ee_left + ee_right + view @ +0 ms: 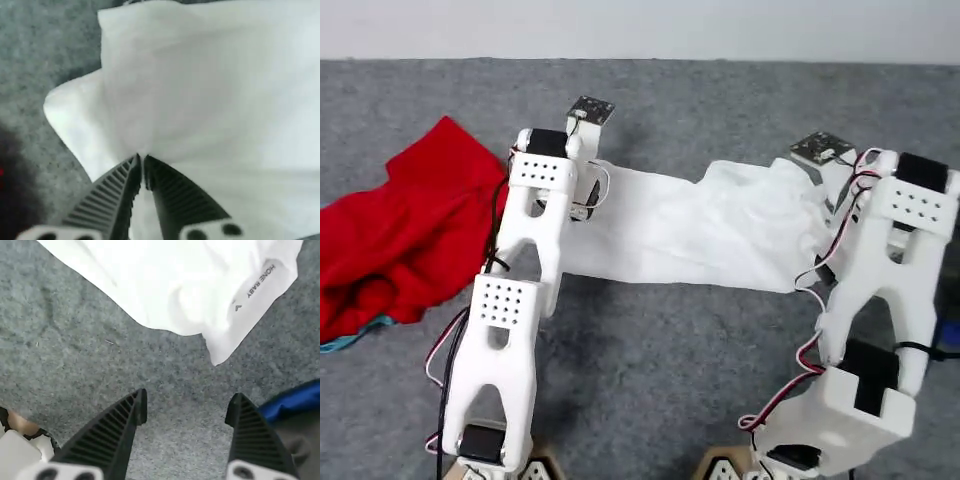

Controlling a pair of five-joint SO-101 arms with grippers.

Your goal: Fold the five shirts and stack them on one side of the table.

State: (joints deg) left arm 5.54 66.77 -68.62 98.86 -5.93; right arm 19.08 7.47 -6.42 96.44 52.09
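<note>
A white shirt (690, 225) lies stretched across the grey table between the two arms. My left gripper (141, 161) is shut on a fold of the white shirt (210, 90) at its left end, near the arm's wrist (582, 160). My right gripper (190, 405) is open above bare carpet, just short of the shirt's labelled edge (240, 305); nothing is between its fingers. In the high view it sits at the shirt's right end (835, 185). A red shirt (405, 230) lies crumpled at the table's left side.
A teal edge (345, 340) peeks out under the red shirt. Some blue cloth (292, 402) lies beside my right gripper, also seen at the right table edge as a blue patch (948, 335). Grey carpet (670, 370) lies bare in front of the white shirt.
</note>
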